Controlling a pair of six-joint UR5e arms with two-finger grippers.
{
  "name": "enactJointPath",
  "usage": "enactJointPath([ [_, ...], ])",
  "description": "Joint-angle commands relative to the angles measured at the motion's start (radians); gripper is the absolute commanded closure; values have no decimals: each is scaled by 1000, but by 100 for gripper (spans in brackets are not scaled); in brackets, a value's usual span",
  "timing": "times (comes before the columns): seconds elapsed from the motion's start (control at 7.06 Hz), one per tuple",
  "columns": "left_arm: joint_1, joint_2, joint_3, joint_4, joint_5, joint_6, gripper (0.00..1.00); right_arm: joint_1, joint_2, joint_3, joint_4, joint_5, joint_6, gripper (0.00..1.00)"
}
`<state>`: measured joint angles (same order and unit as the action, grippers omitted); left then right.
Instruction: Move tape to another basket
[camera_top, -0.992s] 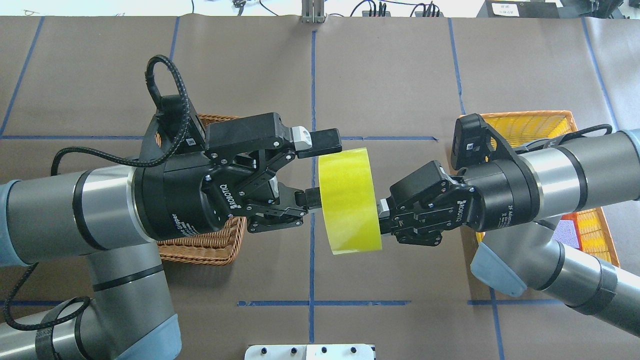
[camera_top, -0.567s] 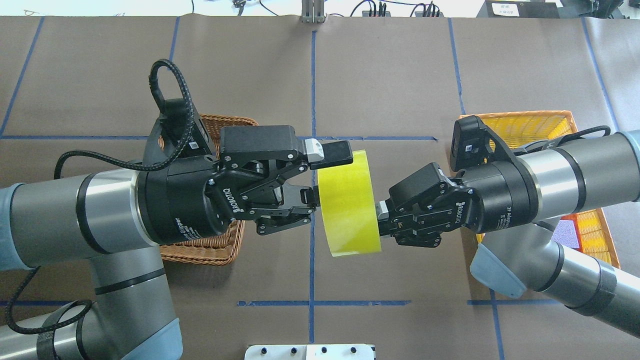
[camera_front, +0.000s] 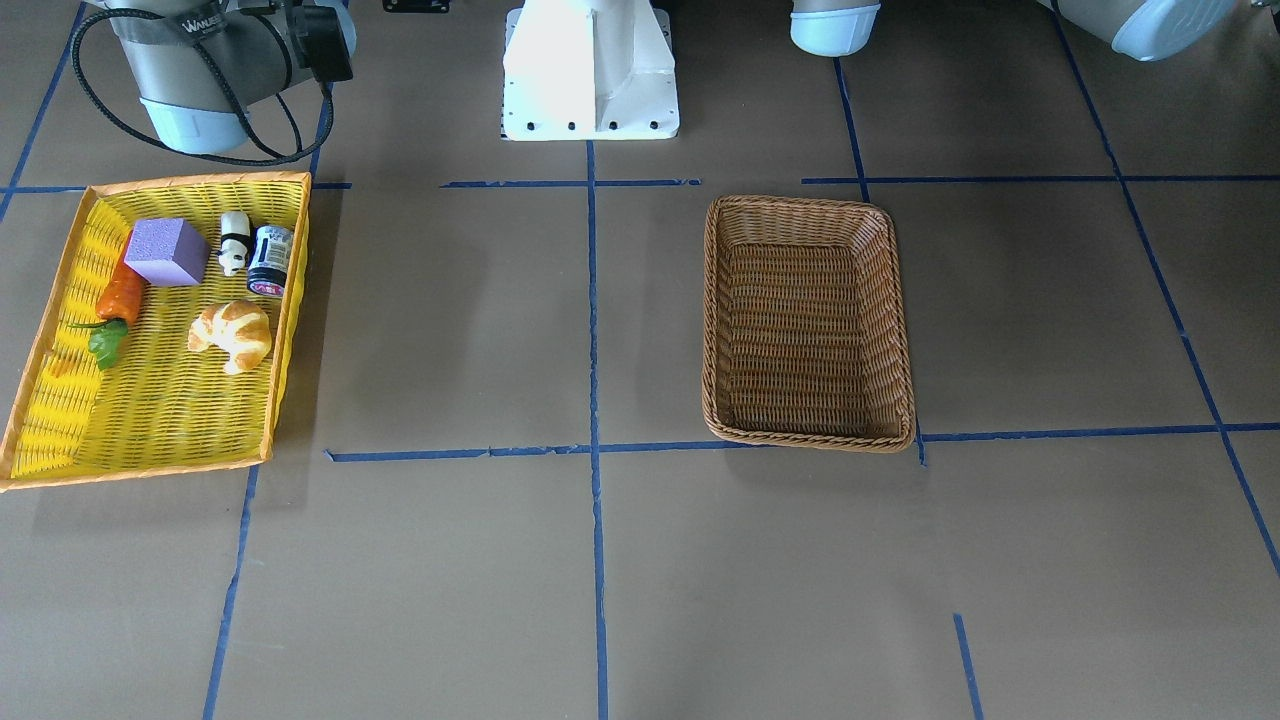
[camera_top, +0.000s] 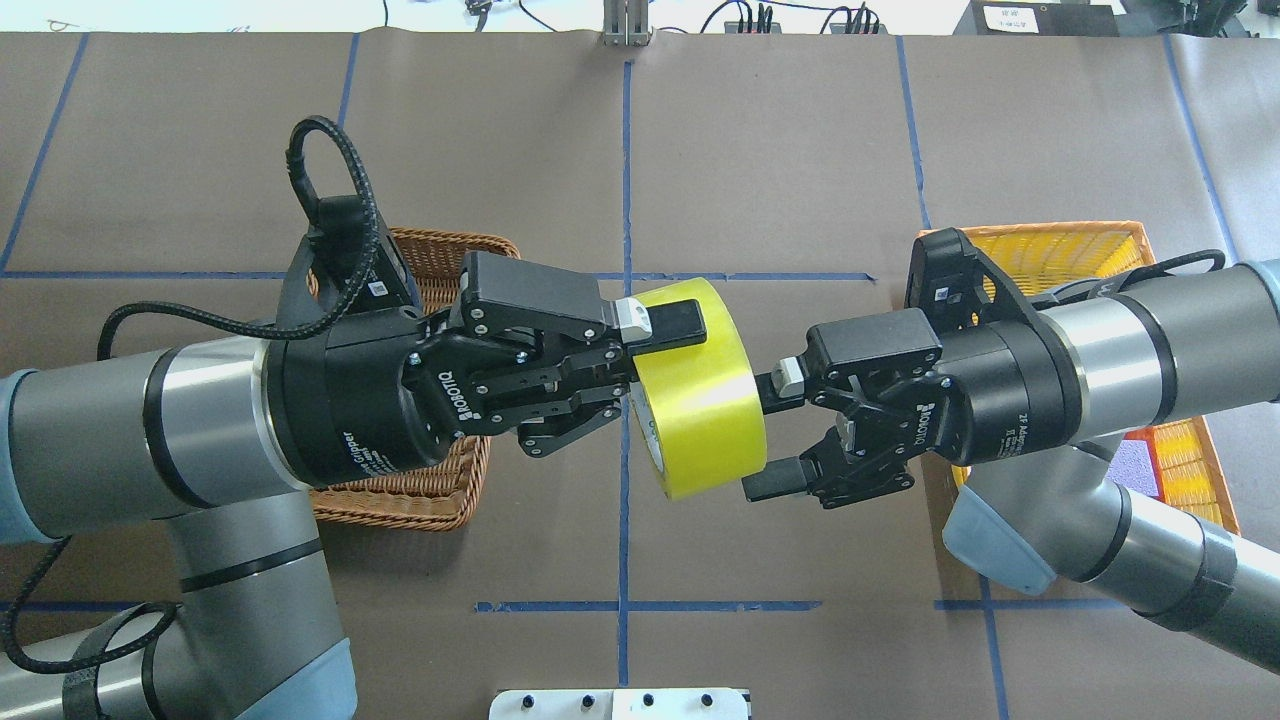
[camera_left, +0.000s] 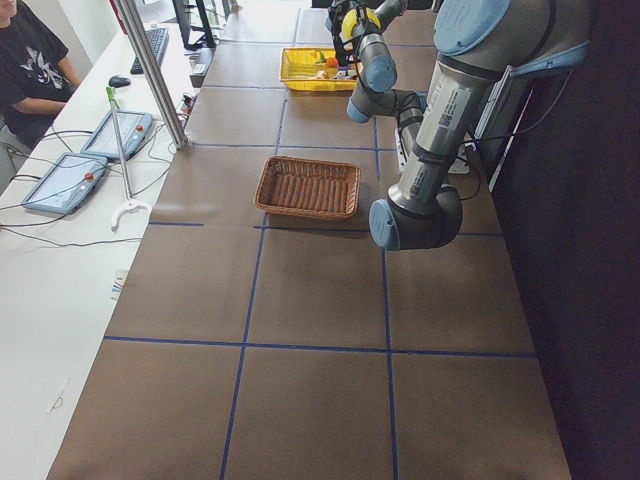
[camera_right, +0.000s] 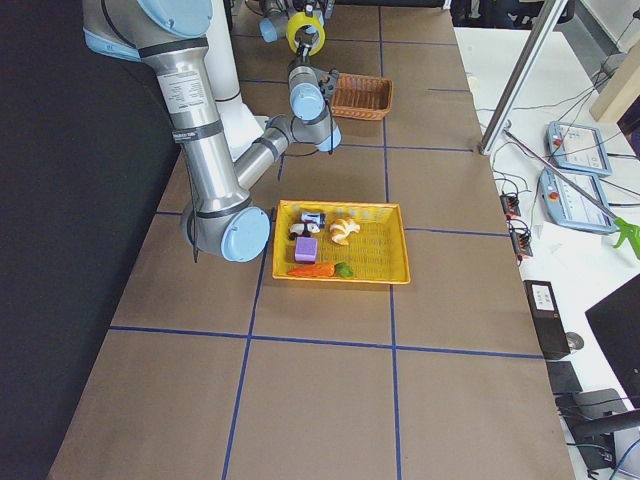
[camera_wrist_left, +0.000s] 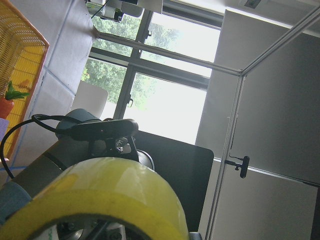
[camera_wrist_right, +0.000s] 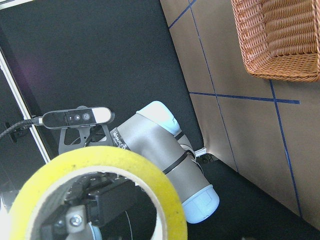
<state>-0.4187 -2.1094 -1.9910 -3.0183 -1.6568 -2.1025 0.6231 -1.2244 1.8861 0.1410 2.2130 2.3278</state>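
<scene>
The yellow tape (camera_top: 700, 395) hangs in mid-air above the table's middle, between both arms. My left gripper (camera_top: 650, 365) is shut on it, one finger over the outer face and the other in the core. My right gripper (camera_top: 760, 435) is open, with its fingers spread just right of the roll and not gripping it. The tape fills the bottom of the left wrist view (camera_wrist_left: 100, 195) and of the right wrist view (camera_wrist_right: 100, 175). The brown wicker basket (camera_top: 440, 495) lies partly under my left arm. It stands empty in the front view (camera_front: 810, 205).
The yellow mesh tray (camera_front: 150, 455) with an orange rim holds a purple block (camera_front: 167, 250), a croissant (camera_front: 233, 334), a carrot (camera_front: 118, 297), a small figure and a jar. It lies under my right arm (camera_top: 1050, 250).
My left gripper moved in and shut on the tape. My right gripper, which held the roll before, has opened and let go. The roll has tilted slightly.
</scene>
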Motion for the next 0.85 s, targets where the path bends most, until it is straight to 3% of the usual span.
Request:
enactJointPath([
  [0.0,-41,8,-15,2,-4,-2,100,13,-70,-1,41,-10,-28,0],
  [0.28,-51,107,1,18,-12,4,100,117,-124,-2,32,-10,-70,0],
  [0.42,-76,136,7,117,-23,12,100,186,-139,-21,17,10,-90,0],
  [0.71,-193,132,12,511,-289,254,100,300,-161,-151,-19,115,-288,0],
])
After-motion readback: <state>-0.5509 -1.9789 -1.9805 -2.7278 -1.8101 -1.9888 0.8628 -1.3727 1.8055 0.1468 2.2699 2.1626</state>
